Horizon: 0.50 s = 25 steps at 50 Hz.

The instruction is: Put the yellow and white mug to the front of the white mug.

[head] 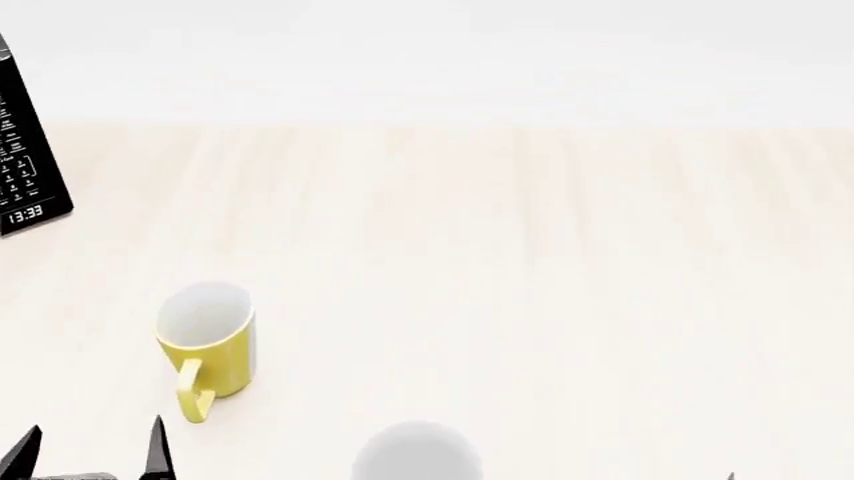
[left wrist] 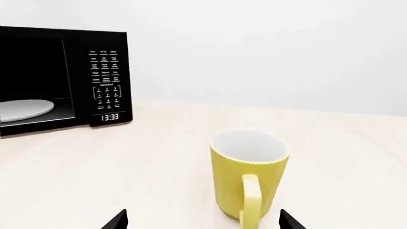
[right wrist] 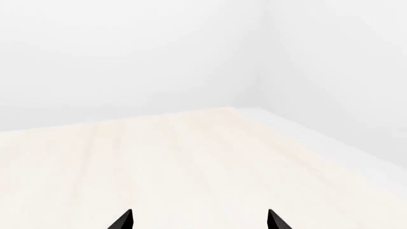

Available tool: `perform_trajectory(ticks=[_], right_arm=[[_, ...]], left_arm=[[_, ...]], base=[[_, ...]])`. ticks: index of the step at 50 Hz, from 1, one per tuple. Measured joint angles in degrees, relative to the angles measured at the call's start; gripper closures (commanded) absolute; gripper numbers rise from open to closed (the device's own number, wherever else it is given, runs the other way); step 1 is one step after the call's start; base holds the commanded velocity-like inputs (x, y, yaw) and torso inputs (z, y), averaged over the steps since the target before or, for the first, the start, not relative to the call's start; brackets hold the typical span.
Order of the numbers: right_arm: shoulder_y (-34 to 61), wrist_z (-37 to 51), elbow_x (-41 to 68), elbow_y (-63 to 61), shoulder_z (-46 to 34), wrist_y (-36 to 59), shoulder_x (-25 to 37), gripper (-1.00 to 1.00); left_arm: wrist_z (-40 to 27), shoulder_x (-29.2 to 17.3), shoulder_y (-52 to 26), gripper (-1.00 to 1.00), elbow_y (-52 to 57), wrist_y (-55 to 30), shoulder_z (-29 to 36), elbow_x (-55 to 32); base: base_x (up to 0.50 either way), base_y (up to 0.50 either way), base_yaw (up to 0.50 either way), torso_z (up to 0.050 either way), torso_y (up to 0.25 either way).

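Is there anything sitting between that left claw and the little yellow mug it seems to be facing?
Nothing visible. Only bare table lies between the open left gripper and the yellow and white mug, whose handle faces the gripper. The microwave stands off to one side.

A pale wooden table (head: 534, 250) carries a black microwave (head: 24, 180) at ten o'clock, the yellow and white mug (head: 211, 345) at eight, and the white mug (head: 416, 455) at six.

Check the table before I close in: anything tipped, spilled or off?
Nothing stands out. The yellow and white mug stands upright, handle toward the open left gripper. The white mug is cut off at the head view's bottom edge. The microwave stands open, a plate inside.
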Motion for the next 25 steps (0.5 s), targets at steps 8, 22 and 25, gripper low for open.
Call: perform_trajectory(ticks=[8, 22, 25], right_arm=[[0.0, 0.4, 0.3, -0.1, 0.0, -0.4, -0.1, -1.0], [0.0, 0.4, 1.1, -0.1, -0.4, -0.8, 0.1, -1.0], [0.0, 0.4, 1.2, 0.0, -0.5, -0.9, 0.2, -1.0]], left_arm=[[-1.0, 0.0, -0.5, -1.0, -0.1, 0.8, 0.5, 0.8], [-0.6, -1.1, -0.6, -1.0, 0.5, -0.4, 2.3, 1.2], [-0.3, -1.4, -0.7, -1.0, 0.9, -1.7, 2.5, 0.5]], base=[[0.08, 0.0, 0.0, 0.0, 0.0], [0.0, 0.0, 0.0, 0.0, 0.0], [0.0, 0.0, 0.0, 0.0, 0.0]])
